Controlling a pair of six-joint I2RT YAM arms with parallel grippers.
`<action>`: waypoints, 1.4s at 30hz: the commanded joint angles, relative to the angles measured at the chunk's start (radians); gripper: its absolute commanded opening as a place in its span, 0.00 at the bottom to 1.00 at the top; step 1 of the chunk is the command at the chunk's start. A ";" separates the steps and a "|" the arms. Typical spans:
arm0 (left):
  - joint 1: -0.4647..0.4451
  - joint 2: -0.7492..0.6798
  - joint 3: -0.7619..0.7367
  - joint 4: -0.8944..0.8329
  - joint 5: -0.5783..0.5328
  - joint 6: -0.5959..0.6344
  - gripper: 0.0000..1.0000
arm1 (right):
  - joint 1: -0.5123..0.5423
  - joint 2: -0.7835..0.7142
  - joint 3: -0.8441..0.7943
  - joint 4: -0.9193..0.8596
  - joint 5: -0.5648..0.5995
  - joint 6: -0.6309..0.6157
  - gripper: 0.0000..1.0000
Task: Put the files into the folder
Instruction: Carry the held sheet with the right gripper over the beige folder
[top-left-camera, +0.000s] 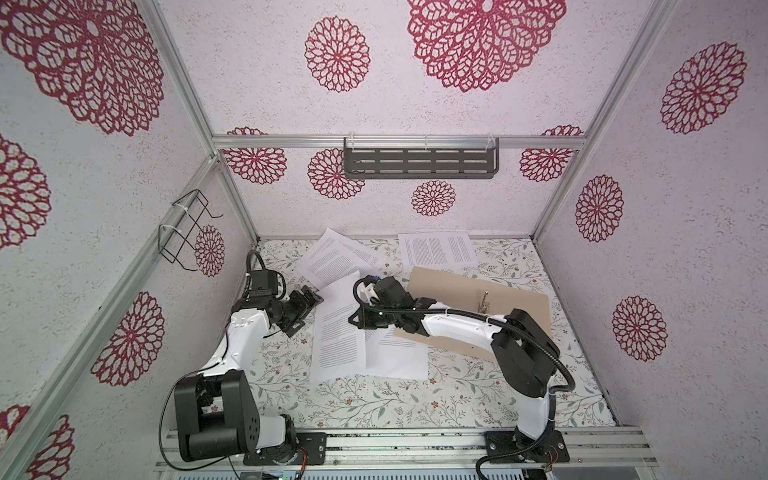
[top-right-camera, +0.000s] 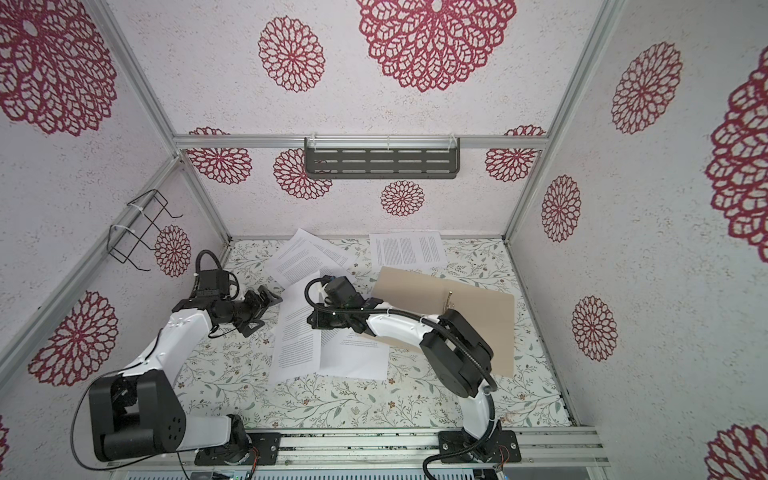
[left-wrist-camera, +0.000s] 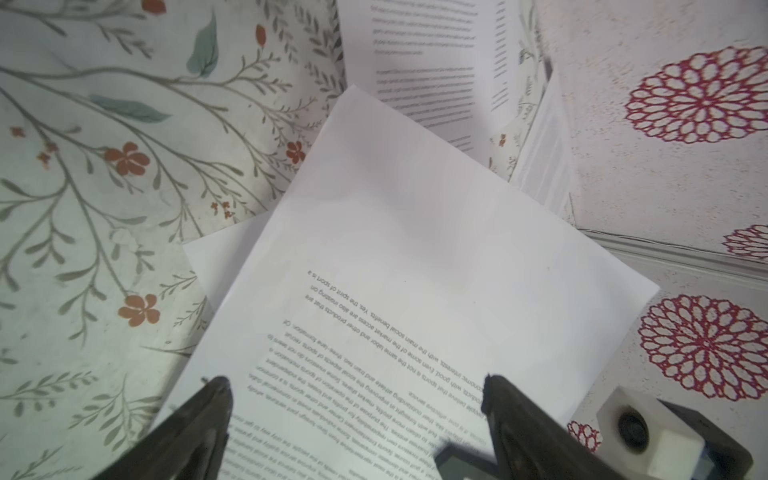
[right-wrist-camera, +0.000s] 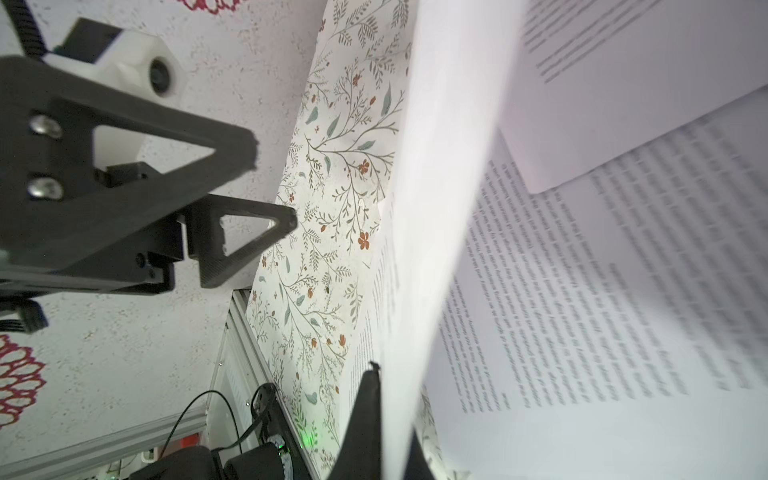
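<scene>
Right gripper (right-wrist-camera: 384, 399) is clamping fully shut on the side edge of one thin white printed paper sheet (top-left-camera: 337, 345) at table centre. The right wrist view is showing that sheet standing edge-on out of the closed jaws. The pinch looks meant to peel the sheet off the floral-patterned tabletop (top-left-camera: 415, 399). Its pinched edge is sitting raised; how much of the rest is touching the table, cannot tell.

Left gripper (left-wrist-camera: 357, 395) is hovering at 9 o'clock of the pinched sheet with its jaws spread as wide as they go, gripping nothing, and paper is lying under the gap. It is probably parked there to steady or catch the floppy side.

Flat tan card folder (top-left-camera: 453, 291) is lying open at 3 o'clock of the pinched sheet, showing a small metal fastener clip (top-left-camera: 484, 303) at its spine. The right arm is crossing above it. No paper is showing on it, so the task is only starting. Lying open and flat, it is letting a sheet slide on from its 9 o'clock side.

Other white printed sheets are lying loose:
- two overlapping (top-left-camera: 332, 257) at 11 o'clock of the table
- one (top-left-camera: 436, 249) at 12 to 1 o'clock by the back wall
- one (top-left-camera: 399, 357) at 5 o'clock of the pinched sheet, meeting the folder's near corner; which is on top is unclear

Risk: the thin sheet buckling or slipping in transit.
</scene>
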 joint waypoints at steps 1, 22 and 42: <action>-0.012 -0.042 0.033 -0.072 -0.027 0.084 0.97 | -0.071 -0.111 -0.024 -0.136 -0.047 -0.124 0.00; -0.516 0.574 0.500 -0.057 0.006 0.099 0.97 | -0.722 -0.411 -0.253 -0.123 -0.039 -0.629 0.00; -0.583 0.808 0.662 -0.057 0.044 0.102 0.98 | -0.753 -0.349 -0.261 0.048 -0.348 -0.795 0.00</action>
